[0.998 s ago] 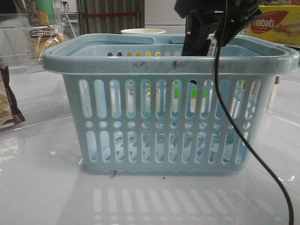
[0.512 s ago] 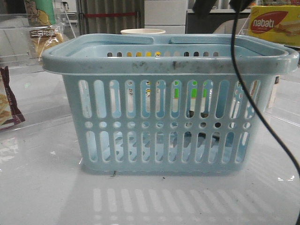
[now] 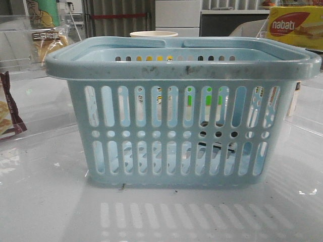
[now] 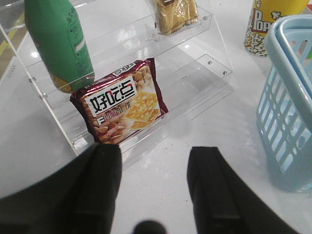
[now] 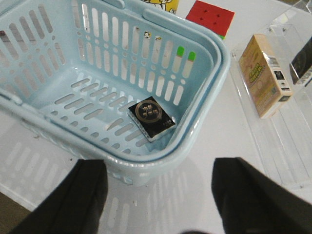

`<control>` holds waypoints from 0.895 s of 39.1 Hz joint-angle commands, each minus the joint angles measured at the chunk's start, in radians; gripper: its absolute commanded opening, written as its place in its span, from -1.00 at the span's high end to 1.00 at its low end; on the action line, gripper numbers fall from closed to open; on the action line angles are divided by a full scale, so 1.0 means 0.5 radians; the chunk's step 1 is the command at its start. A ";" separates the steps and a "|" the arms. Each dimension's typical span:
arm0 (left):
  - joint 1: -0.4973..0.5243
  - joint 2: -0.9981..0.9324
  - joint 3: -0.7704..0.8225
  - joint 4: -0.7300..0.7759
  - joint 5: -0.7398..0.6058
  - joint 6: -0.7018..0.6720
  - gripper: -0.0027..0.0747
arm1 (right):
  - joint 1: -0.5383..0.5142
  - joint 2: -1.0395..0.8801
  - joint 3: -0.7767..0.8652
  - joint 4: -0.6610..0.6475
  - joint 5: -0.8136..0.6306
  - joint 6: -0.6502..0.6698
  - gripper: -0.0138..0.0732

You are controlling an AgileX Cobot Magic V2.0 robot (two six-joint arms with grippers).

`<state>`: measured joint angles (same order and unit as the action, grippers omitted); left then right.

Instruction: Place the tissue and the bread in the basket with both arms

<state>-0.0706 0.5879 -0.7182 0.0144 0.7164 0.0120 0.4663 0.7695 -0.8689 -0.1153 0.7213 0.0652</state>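
The light-blue basket (image 3: 181,63) stands mid-table, and its side also shows in the left wrist view (image 4: 287,112). The tissue (image 5: 151,118), a small dark pack, lies flat on the basket's floor near one corner; it shows dimly through the slots (image 3: 214,146). The bread (image 4: 175,14) in clear wrap sits on a clear shelf at the back left (image 3: 48,43). My left gripper (image 4: 155,153) is open over bare table, in front of the shelf. My right gripper (image 5: 163,168) is open above the table just outside the basket rim (image 5: 214,83). Neither gripper shows in the front view.
The clear stepped shelf on the left holds a maroon snack bag (image 4: 124,107) and a green can (image 4: 61,44). A popcorn cup (image 4: 270,22) stands beside the basket. On the right are a nabati box (image 3: 295,27), a yellow box (image 5: 265,75) on a clear shelf and a red cube (image 5: 209,14).
The right arm, which reached down into the basket a second ago, has risen out of the front view with its cable. The tissue now lies loose on the basket floor.
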 commanded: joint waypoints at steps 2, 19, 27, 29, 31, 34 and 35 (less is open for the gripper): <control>-0.011 0.017 -0.065 -0.011 -0.159 0.003 -0.05 | 0.010 -0.293 0.100 -0.010 -0.060 -0.008 -0.58; -0.011 0.017 -0.065 -0.011 -0.159 0.003 -0.05 | 0.010 -0.765 0.290 -0.010 0.184 -0.008 -0.58; -0.011 0.017 -0.065 -0.011 -0.159 0.003 -0.05 | 0.010 -0.765 0.290 -0.010 0.185 -0.008 -0.58; -0.011 0.017 -0.065 -0.011 -0.172 0.003 -0.06 | 0.010 -0.765 0.290 -0.010 0.185 -0.008 -0.58; -0.011 0.027 -0.065 -0.011 -0.194 0.003 -0.10 | 0.010 -0.765 0.290 -0.010 0.185 -0.008 -0.58; -0.011 0.060 -0.065 -0.011 -0.252 0.003 -0.25 | 0.010 -0.765 0.290 -0.010 0.185 -0.008 -0.58; -0.011 0.076 -0.068 -0.011 -0.269 0.003 -0.33 | 0.010 -0.765 0.290 -0.010 0.185 -0.008 -0.58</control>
<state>-0.0706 0.6008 -0.7182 0.0144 0.6938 0.0120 0.4663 0.3810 -0.6997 -0.1146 0.8857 0.0652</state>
